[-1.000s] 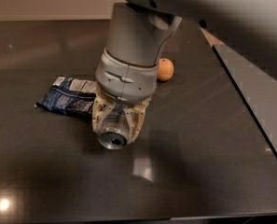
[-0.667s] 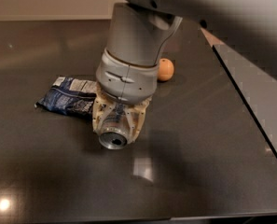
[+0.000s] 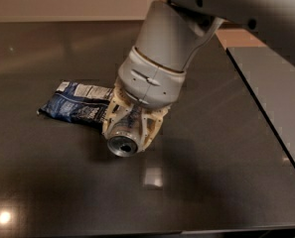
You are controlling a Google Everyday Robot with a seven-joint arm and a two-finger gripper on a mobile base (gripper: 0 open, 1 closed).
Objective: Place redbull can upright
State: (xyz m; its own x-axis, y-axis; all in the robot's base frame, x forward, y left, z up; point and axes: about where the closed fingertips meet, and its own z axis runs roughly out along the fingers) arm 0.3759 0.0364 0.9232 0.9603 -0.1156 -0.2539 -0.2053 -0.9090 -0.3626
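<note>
Dark glossy surface [image 3: 211, 177] with reflected light spots. The tool [image 3: 130, 131] is low at centre, its cream fingers [image 3: 152, 126] pinching the redbull can [image 3: 122, 145]. The can is tilted, shiny silver end facing the camera. A blue-and-white snack bag [image 3: 75, 105] lies just beside it.

The gripper [image 3: 129, 133] is low over the middle of the desk [image 3: 216, 182], at the end of the arm that comes from the upper right. Between its fingers lies the redbull can [image 3: 122, 145], held from both sides and tilted, with one end to the front, close to the desk. The snack bag [image 3: 76, 106] lies flat on the desk just left of the gripper, partly behind it.
</note>
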